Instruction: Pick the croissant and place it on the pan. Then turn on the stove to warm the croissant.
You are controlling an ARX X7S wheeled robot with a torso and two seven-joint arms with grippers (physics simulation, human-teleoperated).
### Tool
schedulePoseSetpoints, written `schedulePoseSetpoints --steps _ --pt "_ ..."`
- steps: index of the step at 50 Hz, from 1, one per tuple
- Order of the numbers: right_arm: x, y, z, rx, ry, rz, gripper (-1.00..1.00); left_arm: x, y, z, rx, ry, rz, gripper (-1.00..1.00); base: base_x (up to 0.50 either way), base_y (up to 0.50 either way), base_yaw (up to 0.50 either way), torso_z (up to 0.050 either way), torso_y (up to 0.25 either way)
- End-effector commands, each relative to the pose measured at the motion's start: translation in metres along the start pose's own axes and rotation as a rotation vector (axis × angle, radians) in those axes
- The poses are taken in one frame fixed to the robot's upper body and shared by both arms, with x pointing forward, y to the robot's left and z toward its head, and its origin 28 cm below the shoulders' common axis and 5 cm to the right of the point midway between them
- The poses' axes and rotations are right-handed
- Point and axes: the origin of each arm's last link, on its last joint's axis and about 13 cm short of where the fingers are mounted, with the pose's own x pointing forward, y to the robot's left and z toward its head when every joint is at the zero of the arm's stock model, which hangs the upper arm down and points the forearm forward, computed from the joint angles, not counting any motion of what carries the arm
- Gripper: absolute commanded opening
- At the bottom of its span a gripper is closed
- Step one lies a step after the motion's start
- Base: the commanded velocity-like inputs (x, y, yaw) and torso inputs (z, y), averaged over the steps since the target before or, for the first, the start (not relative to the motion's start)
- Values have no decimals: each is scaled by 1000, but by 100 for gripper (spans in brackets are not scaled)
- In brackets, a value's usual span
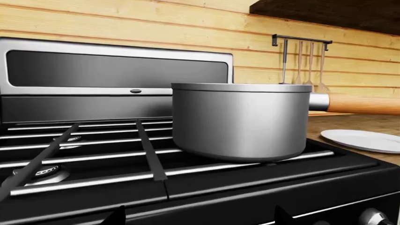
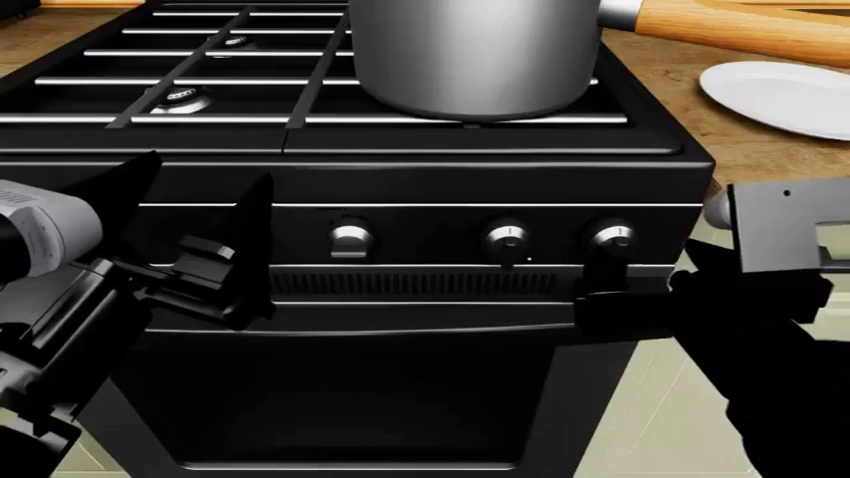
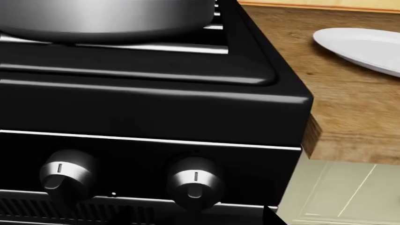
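Observation:
The grey pan (image 2: 472, 55) stands on the front right burner of the black stove (image 2: 398, 159); its wooden handle (image 2: 743, 30) points right over the counter. The pan also shows in the left wrist view (image 1: 240, 122) and the right wrist view (image 3: 106, 18). The croissant shows in no view; the pan's inside is hidden. My left gripper (image 2: 193, 199) is open and empty in front of the stove's left front edge, its tips low in its wrist view (image 1: 196, 220). My right gripper (image 2: 618, 289) is open just below the rightmost silver knob (image 2: 611, 237), which lies between its tips (image 3: 196, 218).
An empty white plate (image 2: 783, 95) lies on the wooden counter (image 3: 350, 103) right of the stove. Two more knobs (image 2: 507, 239) sit left of the rightmost one. Utensils hang on a wall rack (image 1: 303, 61). A black oven door (image 2: 358, 398) is below.

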Motion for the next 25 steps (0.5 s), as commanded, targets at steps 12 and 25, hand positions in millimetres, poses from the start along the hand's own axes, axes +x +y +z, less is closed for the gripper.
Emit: schedulePoseSetpoints --steps 12,25 --pt "11 0 -5 3 29 10 100 2 1 -2 -3 5 3 100 0 0 0 0 0" --pt "15 -1 -9 10 40 12 100 2 1 -2 -3 4 6 100 0 0 0 0 0"
